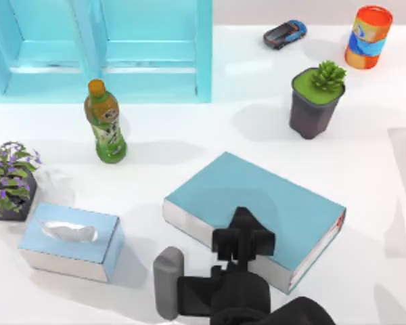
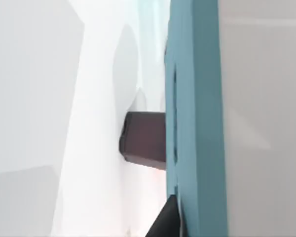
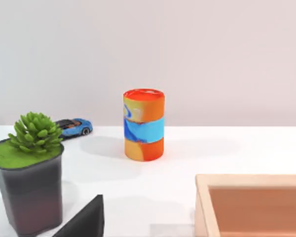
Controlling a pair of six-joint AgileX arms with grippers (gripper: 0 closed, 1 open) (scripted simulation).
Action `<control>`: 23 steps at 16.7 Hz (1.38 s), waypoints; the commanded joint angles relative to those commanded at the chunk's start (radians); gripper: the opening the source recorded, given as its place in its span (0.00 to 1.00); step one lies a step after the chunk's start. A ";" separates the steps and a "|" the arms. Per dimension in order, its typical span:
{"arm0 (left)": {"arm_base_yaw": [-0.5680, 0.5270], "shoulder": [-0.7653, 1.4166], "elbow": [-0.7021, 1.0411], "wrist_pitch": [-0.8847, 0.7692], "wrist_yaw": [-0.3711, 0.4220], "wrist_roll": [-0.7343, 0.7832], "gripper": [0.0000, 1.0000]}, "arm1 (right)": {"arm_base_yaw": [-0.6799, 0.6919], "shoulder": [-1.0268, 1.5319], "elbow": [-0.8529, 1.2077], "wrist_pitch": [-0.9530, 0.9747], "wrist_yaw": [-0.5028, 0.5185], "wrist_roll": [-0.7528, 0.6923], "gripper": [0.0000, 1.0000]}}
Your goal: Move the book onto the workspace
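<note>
The left gripper is sitting at the book's six o'clock edge on the white bench, fingers clamped on it.

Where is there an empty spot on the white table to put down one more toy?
The widest bare stretch of the tabletop lies between the green bottle and the potted succulent, behind the book. Another lies between the succulent and the toy car. The near left is crowded: tissue box, purple flowers, and the left end effector over the book.
</note>
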 joint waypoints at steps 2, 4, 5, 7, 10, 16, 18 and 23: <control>0.000 0.030 -0.011 0.041 0.000 0.000 0.00 | 0.000 0.000 0.000 0.000 0.000 0.000 1.00; 0.000 0.064 -0.024 0.090 0.001 0.001 0.00 | 0.000 0.000 0.000 0.000 0.000 0.000 1.00; 0.000 0.079 -0.029 0.110 0.001 0.002 0.00 | 0.000 0.000 0.000 0.000 0.000 0.000 1.00; 0.000 0.092 -0.034 0.129 0.002 0.002 0.00 | 0.000 0.000 0.000 0.000 0.000 0.000 1.00; 0.000 0.092 -0.034 0.129 0.002 0.002 0.00 | 0.000 0.000 0.000 0.000 0.000 0.000 1.00; 0.000 0.092 -0.034 0.129 0.002 0.002 0.45 | 0.000 0.000 0.000 0.000 0.000 0.000 1.00; 0.000 0.092 -0.034 0.129 0.002 0.002 0.60 | 0.000 0.000 0.000 0.000 0.000 0.000 1.00; 0.000 0.092 -0.034 0.129 0.002 0.002 0.98 | 0.000 0.000 0.000 0.000 0.000 0.000 1.00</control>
